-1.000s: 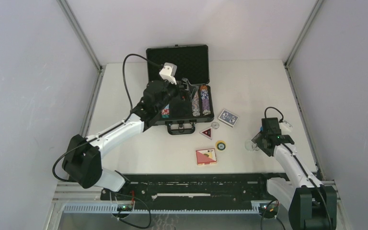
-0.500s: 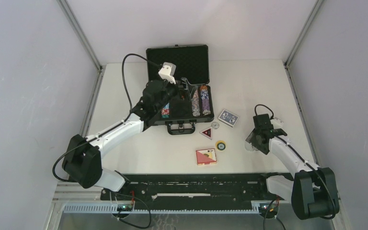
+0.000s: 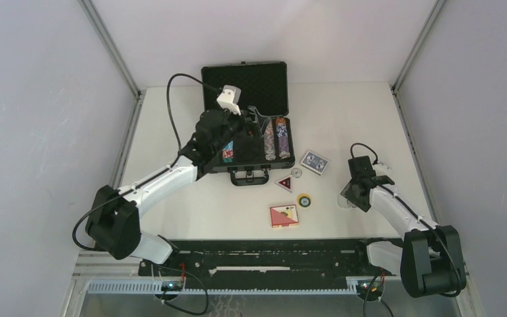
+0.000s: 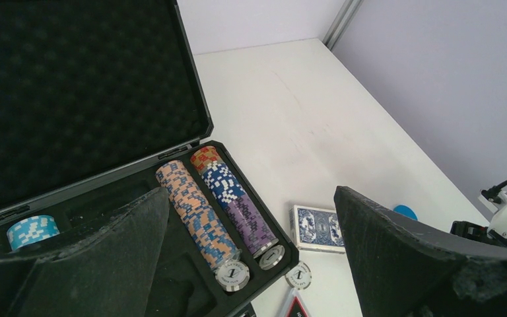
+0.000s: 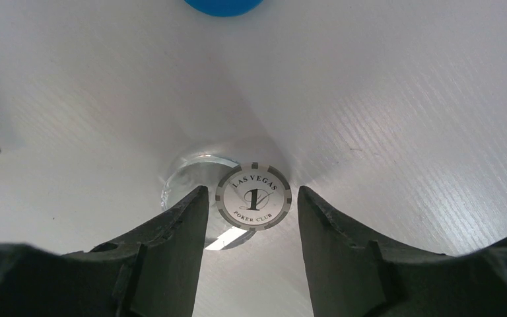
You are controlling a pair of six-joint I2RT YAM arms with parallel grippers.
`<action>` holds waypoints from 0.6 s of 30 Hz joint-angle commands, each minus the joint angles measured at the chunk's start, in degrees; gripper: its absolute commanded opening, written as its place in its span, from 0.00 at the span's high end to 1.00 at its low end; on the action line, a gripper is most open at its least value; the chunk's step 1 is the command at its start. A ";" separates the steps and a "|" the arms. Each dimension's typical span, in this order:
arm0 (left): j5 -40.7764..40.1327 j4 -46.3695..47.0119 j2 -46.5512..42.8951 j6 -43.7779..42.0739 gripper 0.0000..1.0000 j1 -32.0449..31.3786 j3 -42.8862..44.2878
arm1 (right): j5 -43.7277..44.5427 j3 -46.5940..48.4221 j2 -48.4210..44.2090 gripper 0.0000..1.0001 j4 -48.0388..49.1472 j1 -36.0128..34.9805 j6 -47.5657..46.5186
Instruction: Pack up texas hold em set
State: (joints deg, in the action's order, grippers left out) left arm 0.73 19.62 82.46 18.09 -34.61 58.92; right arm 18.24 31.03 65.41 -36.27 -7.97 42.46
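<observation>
White table [image 3: 343, 112], pale walls on 3 sides: the black briefcase [image 3: 244, 82] lies open at the far centre, foam lid up.

The L gripper [image 4: 247, 198] hangs over the case tray w/ fingers wide apart, holding nothing. Btwn those fingers, below them, run two rows of poker chips: an orange-and-blue row [image 4: 195, 208] and, slightly apart from it on the R-finger side, a red, blue and purple row [image 4: 234, 198]. A short stack of light-blue chips [image 4: 32, 231] sits in the tray beyond the L finger. Outside the case, near the R finger, lie the blue deck [image 4: 317, 228] and a loose grey chip [image 4: 298, 275].

The R gripper [image 5: 251, 191] is down at the table, fingers narrow but parted. A grey-and-white chip [image 5: 253, 205] marked "Las Vegas 1 Poker Club" sits btwn them, a sliver of gap on each side. A clear disc [image 5: 195, 172] shows by the chip, just ahead of the L finger. A blue round piece [image 5: 223, 5] lies well ahead of the fingertips.

Nearer the arm bases, apart from both grippers: the triangular button [image 3: 284, 183], a yellow round button [image 3: 304, 199] and the red deck [image 3: 284, 216].
</observation>
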 commanded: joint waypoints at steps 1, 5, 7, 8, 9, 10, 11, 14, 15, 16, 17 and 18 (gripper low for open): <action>0.85 3.06 -0.41 0.63 0.00 0.48 -1.61 | 1.57 1.98 0.41 0.41 -0.20 -0.03 0.87; 0.83 3.06 -0.28 0.63 0.00 0.51 -1.61 | 1.62 2.01 0.69 0.45 -0.12 -0.03 0.98; 0.80 3.14 -0.36 0.63 0.00 0.51 -1.69 | 1.58 1.96 0.82 0.46 -0.04 -0.04 1.05; 0.87 3.14 -0.42 0.63 0.00 0.51 -1.72 | 1.62 1.94 0.90 0.47 0.08 -0.03 1.05; 0.91 3.19 -0.37 0.67 0.00 0.46 -1.82 | 1.58 1.93 0.94 0.48 0.15 -0.08 1.05; 0.87 3.23 -0.37 0.72 0.00 0.48 -1.87 | 1.56 1.93 1.03 0.48 0.15 -0.06 1.04; 0.89 3.23 -0.39 0.72 0.00 0.52 -1.87 | 1.62 1.93 1.04 0.49 0.15 -0.03 1.04; 0.93 3.23 -0.37 0.79 0.00 0.59 -1.87 | 1.69 1.93 0.62 0.53 0.00 -0.18 1.04; 1.07 3.23 -0.37 0.81 0.00 0.59 -1.86 | 1.74 1.96 0.34 0.54 -0.10 -0.27 1.05; 1.04 3.28 -0.34 0.88 0.00 0.57 -1.87 | 1.68 1.94 -0.13 0.55 -0.19 -0.36 1.05; 1.15 3.32 -0.30 0.89 0.00 0.65 -1.87 | 1.44 1.99 -0.63 0.56 -0.22 -0.45 1.03; 1.15 3.32 -0.24 0.90 0.00 0.65 -1.87 | 1.18 2.05 -1.28 0.57 -0.27 -0.56 1.12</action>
State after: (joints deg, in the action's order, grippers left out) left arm 0.82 20.05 82.48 18.17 -34.46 58.81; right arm 18.74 31.44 65.98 -36.29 -8.03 42.87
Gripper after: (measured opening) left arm 0.997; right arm 0.501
